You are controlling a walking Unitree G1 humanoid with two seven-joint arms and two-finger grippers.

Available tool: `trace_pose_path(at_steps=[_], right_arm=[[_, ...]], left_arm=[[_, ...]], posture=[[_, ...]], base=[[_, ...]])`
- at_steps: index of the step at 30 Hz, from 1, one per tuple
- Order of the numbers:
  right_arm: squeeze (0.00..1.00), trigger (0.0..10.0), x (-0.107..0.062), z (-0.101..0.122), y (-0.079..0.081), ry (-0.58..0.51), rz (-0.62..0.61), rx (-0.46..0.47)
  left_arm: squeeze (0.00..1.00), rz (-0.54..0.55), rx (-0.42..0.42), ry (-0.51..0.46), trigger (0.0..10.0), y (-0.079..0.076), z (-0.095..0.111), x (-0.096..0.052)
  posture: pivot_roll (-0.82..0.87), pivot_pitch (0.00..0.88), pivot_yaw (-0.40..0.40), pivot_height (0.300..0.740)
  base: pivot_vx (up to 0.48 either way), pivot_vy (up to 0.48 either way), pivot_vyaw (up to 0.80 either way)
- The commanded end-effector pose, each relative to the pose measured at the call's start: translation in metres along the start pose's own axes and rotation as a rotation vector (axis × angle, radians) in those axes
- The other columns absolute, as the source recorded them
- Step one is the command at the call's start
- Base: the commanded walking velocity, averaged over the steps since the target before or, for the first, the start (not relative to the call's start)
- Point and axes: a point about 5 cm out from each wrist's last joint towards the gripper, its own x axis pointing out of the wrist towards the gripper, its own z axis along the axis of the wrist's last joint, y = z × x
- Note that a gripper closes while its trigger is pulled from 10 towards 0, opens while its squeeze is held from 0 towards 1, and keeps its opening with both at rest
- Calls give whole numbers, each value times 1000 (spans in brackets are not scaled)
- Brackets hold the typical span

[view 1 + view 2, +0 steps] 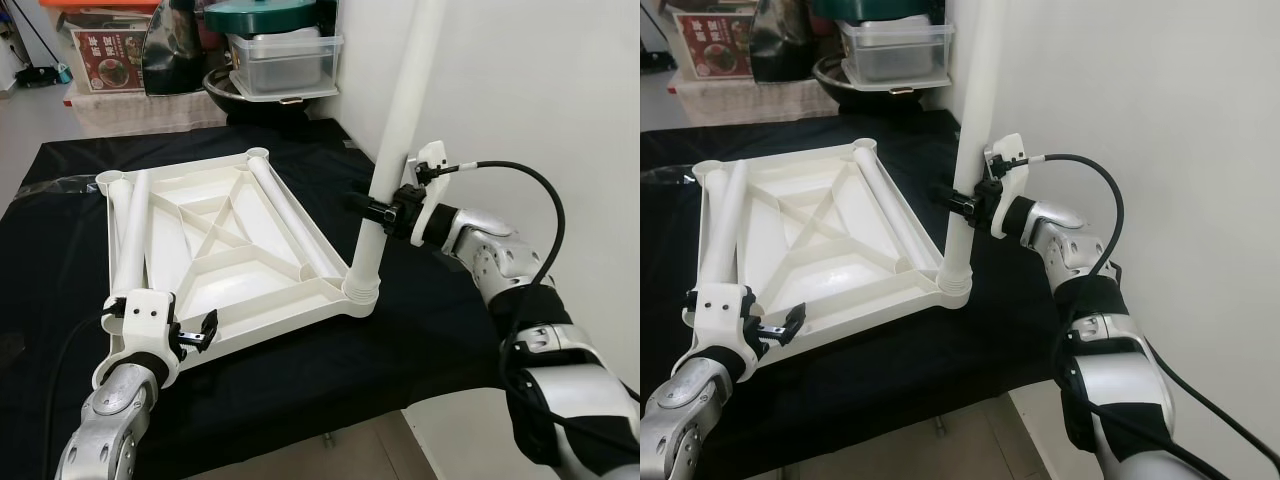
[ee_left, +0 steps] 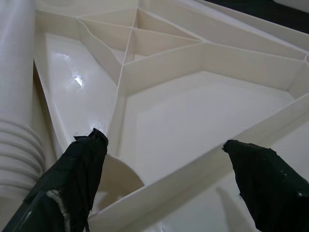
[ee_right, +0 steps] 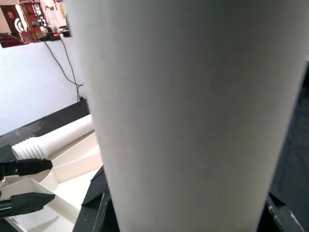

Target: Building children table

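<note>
**One leg upright, tabletop face-down**

The right arm reaches in from the side, forearm roughly level, and the right gripper closes its black fingers around the upright leg low down. The left arm comes up from below; the left gripper sits at the near corner of the tabletop, fingers spread apart and holding nothing.

The tabletop is cream-white plastic, lying upside down on the black cloth, its ribbed underside showing a diagonal cross of stiffeners. The upright leg stands in the socket at the corner nearest the right arm. Three loose legs lie inside the tabletop along opposite edges.

The left wrist view shows the ribs close up between its parted fingers — and the ridged end of a leg beside them. The right wrist view has the upright leg pressed close to the lens.
</note>
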Motion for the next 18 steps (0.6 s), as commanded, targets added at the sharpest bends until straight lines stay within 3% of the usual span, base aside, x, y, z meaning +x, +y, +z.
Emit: trace_pose_path(at_steps=[1,4,5,6,8,10,11,12,13,15,18], right_arm=[[0,0,2,-11,3,-25,20,126],[0,0,4,-19,7,-15,2,105],[0,0,6,-26,6,14,-77,87],[0,0,6,-26,6,14,-77,87],[0,0,4,-40,-5,72,-401,55],[0,0,4,-40,-5,72,-401,55],[0,0,-2,-47,-11,99,-590,62],[0,0,-2,-47,-11,99,-590,62],[0,0,-11,-56,-15,100,-817,64],[0,0,-23,-66,-11,78,-1086,76],[0,0,-23,-73,0,55,-1180,109]], left_arm=[[0,-8,-5,56,10000,-1,-12,-1],[0,-7,-3,58,10000,-1,-13,-2],[0,-4,-2,59,10000,0,-13,-3],[0,-4,-2,59,10000,0,-13,-3],[0,6,-1,58,10000,2,-13,-4],[0,6,-1,58,10000,2,-13,-4],[0,11,-1,58,10000,3,-13,-5],[0,11,-1,58,10000,3,-13,-5],[0,17,-2,58,10000,4,-13,-5],[0,26,-3,60,10000,5,-14,-6],[0,33,-4,60,10000,6,-14,-7]], posture=[[69,0,-60,740],[70,0,-61,740],[70,0,-63,740],[70,0,-63,740],[73,0,-70,740],[73,0,-70,740],[68,0,-68,740],[68,0,-68,740],[67,0,-72,740],[70,0,-71,740],[70,0,-66,740]], base=[[0,0,0],[0,0,0],[0,0,0],[0,0,0],[0,0,0],[0,0,0],[0,0,0],[0,0,0],[0,0,0],[0,0,0],[0,0,0]])
